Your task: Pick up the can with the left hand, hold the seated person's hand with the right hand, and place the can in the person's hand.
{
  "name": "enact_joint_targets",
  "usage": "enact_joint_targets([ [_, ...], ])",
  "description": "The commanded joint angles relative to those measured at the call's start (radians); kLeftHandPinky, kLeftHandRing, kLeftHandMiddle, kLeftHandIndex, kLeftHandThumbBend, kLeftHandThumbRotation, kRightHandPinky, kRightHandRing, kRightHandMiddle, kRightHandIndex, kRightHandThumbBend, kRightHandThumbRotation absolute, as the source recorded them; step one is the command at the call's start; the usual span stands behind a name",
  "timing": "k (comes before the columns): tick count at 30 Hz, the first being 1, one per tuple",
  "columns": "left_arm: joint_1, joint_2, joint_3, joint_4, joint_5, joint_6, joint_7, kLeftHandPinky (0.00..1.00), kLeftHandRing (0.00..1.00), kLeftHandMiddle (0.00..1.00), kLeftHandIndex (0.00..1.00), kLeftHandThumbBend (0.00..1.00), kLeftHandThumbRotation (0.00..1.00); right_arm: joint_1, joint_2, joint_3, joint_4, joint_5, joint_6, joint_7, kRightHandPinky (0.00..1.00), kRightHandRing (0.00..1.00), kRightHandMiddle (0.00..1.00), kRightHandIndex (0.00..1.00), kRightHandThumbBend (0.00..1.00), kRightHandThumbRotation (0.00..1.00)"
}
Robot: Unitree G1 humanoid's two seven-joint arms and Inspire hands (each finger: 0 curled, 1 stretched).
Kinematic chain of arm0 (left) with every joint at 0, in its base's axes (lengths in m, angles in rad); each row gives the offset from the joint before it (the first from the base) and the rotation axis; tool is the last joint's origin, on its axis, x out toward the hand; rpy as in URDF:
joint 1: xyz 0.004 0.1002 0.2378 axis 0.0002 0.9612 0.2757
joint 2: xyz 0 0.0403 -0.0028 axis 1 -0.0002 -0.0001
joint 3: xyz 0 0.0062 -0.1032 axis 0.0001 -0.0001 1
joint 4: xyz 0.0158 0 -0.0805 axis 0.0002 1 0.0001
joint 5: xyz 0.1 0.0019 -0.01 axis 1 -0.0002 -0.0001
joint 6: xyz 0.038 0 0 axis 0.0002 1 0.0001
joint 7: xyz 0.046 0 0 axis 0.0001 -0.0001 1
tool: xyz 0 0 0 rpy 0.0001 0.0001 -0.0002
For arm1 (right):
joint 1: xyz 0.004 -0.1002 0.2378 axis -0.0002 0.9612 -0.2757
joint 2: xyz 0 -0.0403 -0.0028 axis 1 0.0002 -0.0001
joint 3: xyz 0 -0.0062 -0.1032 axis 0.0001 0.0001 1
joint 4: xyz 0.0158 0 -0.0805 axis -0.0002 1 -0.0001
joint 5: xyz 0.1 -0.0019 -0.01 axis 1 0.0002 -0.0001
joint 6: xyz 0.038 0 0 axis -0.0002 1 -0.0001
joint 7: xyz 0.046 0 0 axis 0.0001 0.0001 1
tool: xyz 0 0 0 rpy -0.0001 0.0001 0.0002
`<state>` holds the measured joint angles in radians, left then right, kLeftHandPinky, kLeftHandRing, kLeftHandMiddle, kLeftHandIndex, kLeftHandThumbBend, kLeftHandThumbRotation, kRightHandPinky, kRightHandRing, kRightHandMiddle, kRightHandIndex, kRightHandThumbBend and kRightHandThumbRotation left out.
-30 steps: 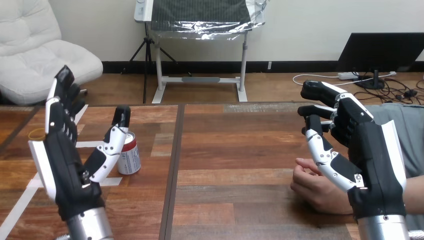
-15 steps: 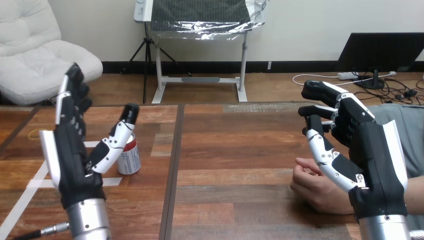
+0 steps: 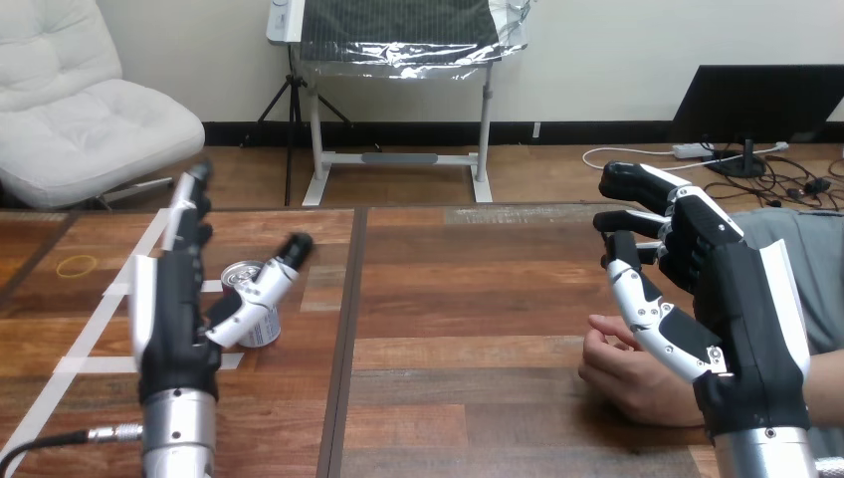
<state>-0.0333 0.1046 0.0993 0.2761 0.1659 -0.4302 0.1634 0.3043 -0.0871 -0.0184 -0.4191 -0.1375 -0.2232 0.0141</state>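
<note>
Left hand at the can, nothing grasped yet.
The left hand (image 3: 169,319) has straight, spread fingers, thumb in front of the can (image 3: 263,326), which stands on the table (image 3: 478,299). The right hand (image 3: 741,299) hovers loosely open above the person's hand (image 3: 632,373). Grasp, hold and handover remain.

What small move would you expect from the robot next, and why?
Probably the left hand lowers further beside the can, still open: the hand is open right beside the upright can, thumb across its front, nothing gripped yet.
</note>
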Motion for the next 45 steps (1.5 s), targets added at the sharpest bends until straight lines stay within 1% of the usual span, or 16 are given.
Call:
enact_joint_targets([
  [1, -0.112, 0.053, -0.01, 0.057, 0.011, 0.037, -0.035, 0.96, 0.98, 0.98, 0.95, 0.88, 0.44, -0.07, -0.018, -0.013, -0.014, 0.008, 0.002, 0.009, 0.54, 0.7, 0.78, 0.76, 0.24, 0.0],
  [6, -0.143, 0.078, -0.017, 0.111, 0.017, 0.03, -0.059, 0.98, 0.99, 0.99, 0.96, 0.9, 0.44, -0.07, -0.02, -0.016, -0.015, 0.016, 0.004, 0.017, 0.55, 0.7, 0.78, 0.76, 0.25, 0.0],
  [10, -0.17, 0.103, -0.026, 0.156, 0.048, 0.042, -0.058, 0.98, 0.99, 0.99, 0.97, 0.91, 0.45, -0.07, -0.023, -0.019, -0.018, 0.025, 0.009, 0.028, 0.56, 0.71, 0.79, 0.76, 0.26, 0.0],
  [17, -0.204, 0.123, -0.031, 0.206, 0.072, 0.055, -0.054, 0.97, 0.99, 0.99, 0.97, 0.93, 0.47, -0.071, -0.025, -0.023, -0.024, 0.037, 0.019, 0.043, 0.58, 0.72, 0.8, 0.77, 0.27, 0.0],
  [22, -0.225, 0.135, -0.035, 0.237, 0.086, 0.065, -0.046, 0.96, 0.98, 0.98, 0.96, 0.95, 0.48, -0.072, -0.026, -0.027, -0.028, 0.042, 0.025, 0.051, 0.59, 0.73, 0.81, 0.77, 0.28, 0.0],
  [33, -0.263, 0.159, -0.045, 0.306, 0.129, 0.048, 0.001, 0.91, 0.95, 0.96, 0.95, 0.97, 0.48, -0.078, -0.029, -0.032, -0.03, 0.041, 0.031, 0.058, 0.6, 0.74, 0.81, 0.77, 0.3, 0.0],
  [38, -0.267, 0.165, -0.048, 0.314, 0.141, 0.032, 0.02, 0.89, 0.94, 0.95, 0.94, 0.96, 0.46, -0.084, -0.033, -0.032, -0.027, 0.048, 0.027, 0.06, 0.6, 0.74, 0.81, 0.77, 0.31, 0.0],
  [45, -0.27, 0.174, -0.055, 0.323, 0.147, 0.029, 0.036, 0.88, 0.93, 0.95, 0.94, 0.94, 0.44, -0.087, -0.035, -0.033, -0.028, 0.052, 0.032, 0.06, 0.6, 0.74, 0.81, 0.77, 0.31, 0.0],
])
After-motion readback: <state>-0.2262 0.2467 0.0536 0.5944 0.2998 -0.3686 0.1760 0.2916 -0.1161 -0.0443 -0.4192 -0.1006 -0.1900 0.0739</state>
